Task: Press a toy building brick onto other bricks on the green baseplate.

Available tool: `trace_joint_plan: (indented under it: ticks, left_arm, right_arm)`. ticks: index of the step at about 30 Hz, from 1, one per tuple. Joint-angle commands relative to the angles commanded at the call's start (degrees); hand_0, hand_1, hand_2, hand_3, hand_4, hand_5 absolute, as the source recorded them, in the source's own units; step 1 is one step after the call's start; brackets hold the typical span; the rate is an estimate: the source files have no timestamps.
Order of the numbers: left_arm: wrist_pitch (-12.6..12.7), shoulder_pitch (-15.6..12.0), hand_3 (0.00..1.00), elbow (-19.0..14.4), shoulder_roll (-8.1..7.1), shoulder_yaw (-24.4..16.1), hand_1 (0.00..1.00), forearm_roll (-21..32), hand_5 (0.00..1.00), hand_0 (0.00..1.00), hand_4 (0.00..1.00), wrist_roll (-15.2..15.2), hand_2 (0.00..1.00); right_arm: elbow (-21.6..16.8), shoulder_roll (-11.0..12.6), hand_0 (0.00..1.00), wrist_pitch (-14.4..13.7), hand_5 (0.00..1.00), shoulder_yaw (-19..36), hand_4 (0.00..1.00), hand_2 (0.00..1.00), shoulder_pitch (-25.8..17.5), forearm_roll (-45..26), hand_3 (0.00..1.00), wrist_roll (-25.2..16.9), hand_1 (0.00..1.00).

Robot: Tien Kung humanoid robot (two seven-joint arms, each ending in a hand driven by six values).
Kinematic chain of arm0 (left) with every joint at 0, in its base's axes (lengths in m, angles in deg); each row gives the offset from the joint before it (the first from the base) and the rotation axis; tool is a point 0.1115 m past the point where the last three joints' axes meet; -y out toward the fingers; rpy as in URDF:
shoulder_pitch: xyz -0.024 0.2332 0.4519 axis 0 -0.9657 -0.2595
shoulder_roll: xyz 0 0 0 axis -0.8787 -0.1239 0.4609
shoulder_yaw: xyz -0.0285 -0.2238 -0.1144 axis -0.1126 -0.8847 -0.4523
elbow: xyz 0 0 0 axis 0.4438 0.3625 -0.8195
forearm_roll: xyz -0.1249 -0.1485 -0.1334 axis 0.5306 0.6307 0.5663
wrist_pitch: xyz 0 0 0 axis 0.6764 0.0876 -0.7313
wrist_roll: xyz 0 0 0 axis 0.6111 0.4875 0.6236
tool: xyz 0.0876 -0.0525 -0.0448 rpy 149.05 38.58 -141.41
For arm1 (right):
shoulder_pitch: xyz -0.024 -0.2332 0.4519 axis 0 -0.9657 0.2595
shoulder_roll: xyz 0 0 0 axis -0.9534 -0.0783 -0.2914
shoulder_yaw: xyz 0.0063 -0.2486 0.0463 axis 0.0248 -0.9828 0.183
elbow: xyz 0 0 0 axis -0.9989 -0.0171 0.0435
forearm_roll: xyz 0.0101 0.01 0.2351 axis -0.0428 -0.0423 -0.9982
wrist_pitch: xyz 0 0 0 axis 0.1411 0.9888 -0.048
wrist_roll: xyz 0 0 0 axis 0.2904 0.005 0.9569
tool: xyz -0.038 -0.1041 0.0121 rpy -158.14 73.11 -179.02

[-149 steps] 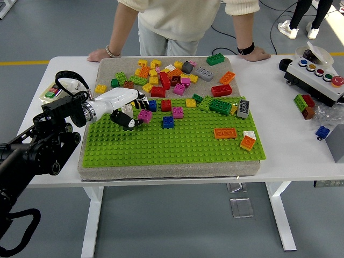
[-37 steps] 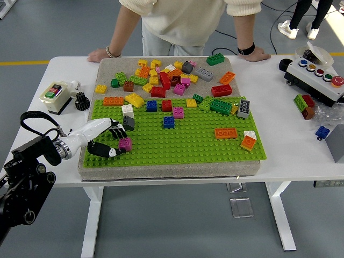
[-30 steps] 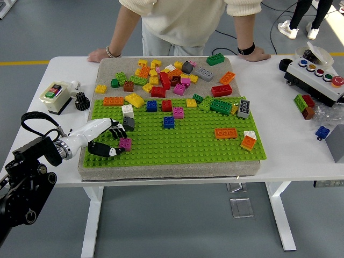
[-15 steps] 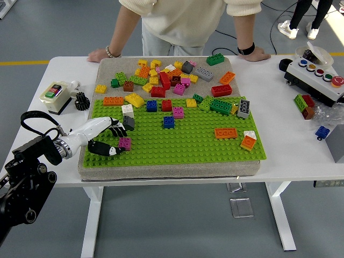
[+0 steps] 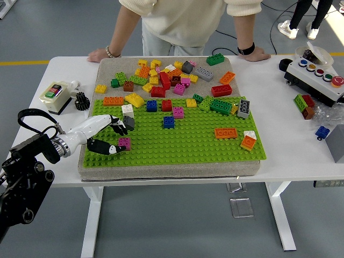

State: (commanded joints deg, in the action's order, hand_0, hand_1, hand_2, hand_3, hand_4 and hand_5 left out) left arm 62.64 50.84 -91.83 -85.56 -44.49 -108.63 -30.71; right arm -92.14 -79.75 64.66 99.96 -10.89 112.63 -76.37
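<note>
The green baseplate lies on a grey mat in the middle of the table. A single magenta brick sits on the plate near its left edge. My left hand reaches in from the left, and its fingers are spread around that spot. The black thumb lies just left of the magenta brick. The other fingers point at a grey brick that sits below a white brick. The hand holds nothing. My right arm is out of view.
Several loose bricks are heaped on the mat behind the plate, and more stand along its far edge. An orange brick sits at the right. A person rests both hands on the far edge. Control boxes flank the mat.
My left hand has drawn back a little to the left. The magenta brick stays where it was on the plate. Five seconds ago the hand was farther up, by the brick row.
</note>
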Motion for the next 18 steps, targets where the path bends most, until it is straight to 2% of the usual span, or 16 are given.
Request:
trace_joint_plan:
  ticks: [1,2,7,8,13,14,18]
  left_arm:
    - [-0.2,-0.1,0.564,-0.2,-0.03,0.0,0.633,0.0,0.242,0.801,0.871,0.0,0.592]
    - [-1.1,-0.5,0.605,-1.5,-0.43,-0.2,0.707,0.0,0.495,0.882,0.998,0.1,0.689]
    - [-2.8,-1.5,0.605,-4.8,-1.23,0.1,0.707,0.0,0.495,0.882,0.998,0.4,0.689]
    - [-2.9,-1.6,0.644,-5.0,-1.23,0.2,0.785,0.0,0.621,0.984,0.998,0.5,0.771]
    - [-2.8,-1.7,0.644,-4.4,-1.01,0.4,0.785,0.0,0.621,0.984,0.998,0.9,0.771]
    - [-2.8,-1.7,0.670,-4.2,-0.97,0.4,0.846,0.0,0.704,0.998,0.998,1.0,0.840]
    - [-2.1,-1.3,0.670,-2.6,-0.96,0.3,0.846,0.0,0.704,0.998,0.998,1.5,0.840]
  right_arm:
    - [0.0,0.0,0.727,0.0,0.495,0.0,0.914,0.708,0.0,0.0,0.580,0.0,0.662]
    - [0.0,0.0,0.727,0.0,0.497,0.0,0.915,0.708,0.0,0.0,0.580,0.0,0.661]
    - [0.0,0.0,0.727,0.1,0.497,0.0,0.915,0.708,-0.1,0.1,0.580,0.0,0.661]
    - [0.0,0.0,0.727,0.1,0.496,0.0,0.914,0.708,-0.1,0.1,0.580,-0.1,0.661]
    - [0.0,-0.1,0.727,0.2,0.496,-0.1,0.914,0.708,0.0,0.1,0.580,-0.1,0.661]
    - [0.0,-0.1,0.727,0.2,0.497,-0.1,0.915,0.708,0.1,0.0,0.579,-0.1,0.661]
    - [0.0,0.0,0.727,0.3,0.497,0.1,0.915,0.708,0.0,0.0,0.579,0.0,0.661]
